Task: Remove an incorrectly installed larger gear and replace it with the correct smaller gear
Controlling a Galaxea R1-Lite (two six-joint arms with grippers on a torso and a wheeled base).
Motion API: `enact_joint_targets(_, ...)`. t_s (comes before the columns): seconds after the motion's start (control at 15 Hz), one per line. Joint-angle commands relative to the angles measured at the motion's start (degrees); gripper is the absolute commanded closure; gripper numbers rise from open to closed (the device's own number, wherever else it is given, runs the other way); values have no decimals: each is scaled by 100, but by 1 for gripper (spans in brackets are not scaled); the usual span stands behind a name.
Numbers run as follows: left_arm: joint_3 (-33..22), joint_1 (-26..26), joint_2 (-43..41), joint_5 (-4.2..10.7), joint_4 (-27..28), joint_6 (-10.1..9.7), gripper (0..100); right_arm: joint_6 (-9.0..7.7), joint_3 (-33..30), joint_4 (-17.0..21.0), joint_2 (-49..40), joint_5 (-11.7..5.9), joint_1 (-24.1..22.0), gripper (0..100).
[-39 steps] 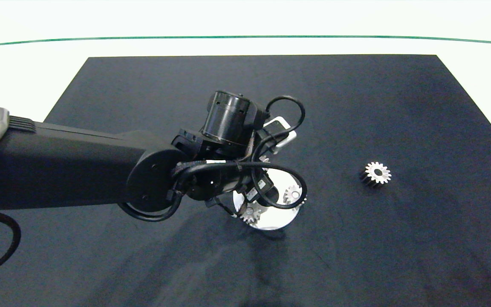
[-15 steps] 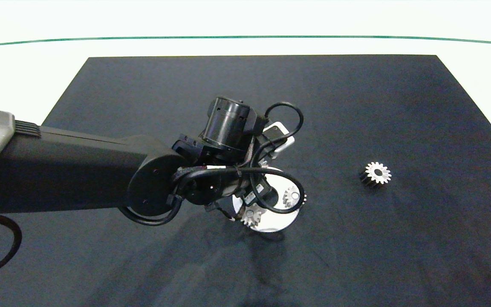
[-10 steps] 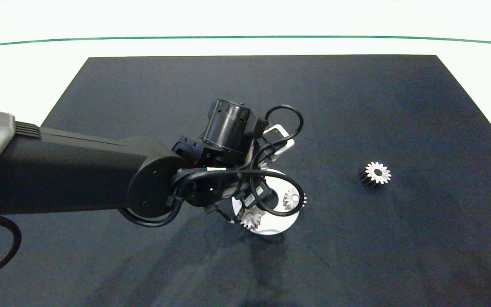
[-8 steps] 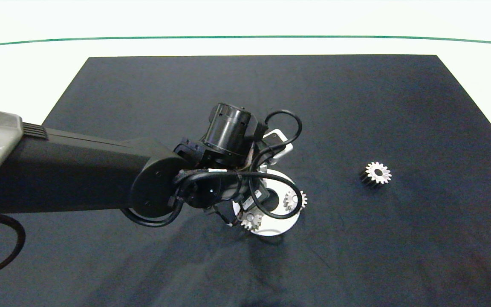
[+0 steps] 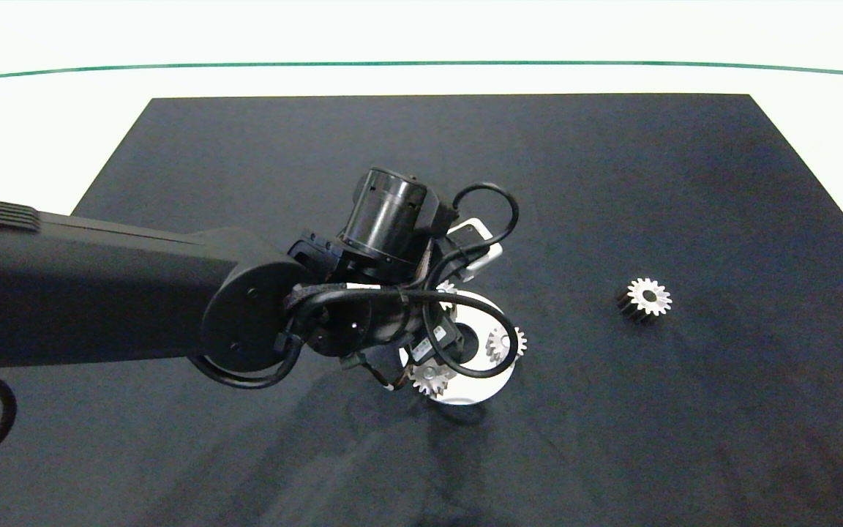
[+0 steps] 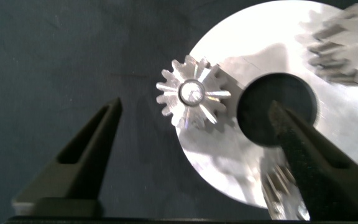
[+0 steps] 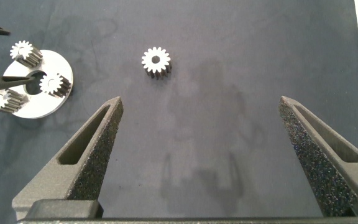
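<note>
A round silver disc point(image 5: 469, 391) on the black mat carries three small silver gears on pins. My left gripper point(image 6: 194, 106) hangs open just above it. Its fingers point(image 6: 86, 162) straddle one smaller gear point(image 6: 194, 93) point(image 5: 429, 378) at the disc's edge without touching it. The left wrist point(image 5: 385, 219) hides part of the disc in the head view. A fourth gear point(image 5: 645, 298) point(image 7: 156, 62) lies loose on the mat to the right, bore showing. It looks slightly wider than the others, so it is the larger gear. My right gripper point(image 7: 201, 102) is open and high over the mat.
The black mat point(image 5: 612, 183) lies on a white table with a green line point(image 5: 421, 63) along its far side. The disc has a dark centre hole point(image 6: 277, 109). Cables point(image 5: 465, 322) loop from the left wrist over the disc.
The left arm has shifted slightly over the disc and drawn back a little to the left. The disc has crept slightly. The loose gear has not moved.
</note>
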Motion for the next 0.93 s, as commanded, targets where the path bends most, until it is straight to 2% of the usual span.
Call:
enact_joint_targets(0.07,-8,8,-256,12,87,4,0,0,-9,5,9,-9,-6,0)
enact_joint_targets(0.4,106,236,-845,12,166,-49,0,-9,-9,14,1,-62,-41,0)
enact_joint_targets(0.6,256,482,-1433,21,421,-49,0,-53,-9,14,-26,-70,-279,0)
enact_joint_targets(0.73,572,746,-2101,241,447,-49,0,-70,-9,111,-158,-79,-542,0)
enact_joint_targets(0.8,730,931,-2418,276,544,-49,0,-79,-9,278,-281,-88,-674,0)
enact_joint_targets(0.93,994,1388,-3051,425,720,-49,0,-264,-9,480,-580,-97,-973,0)
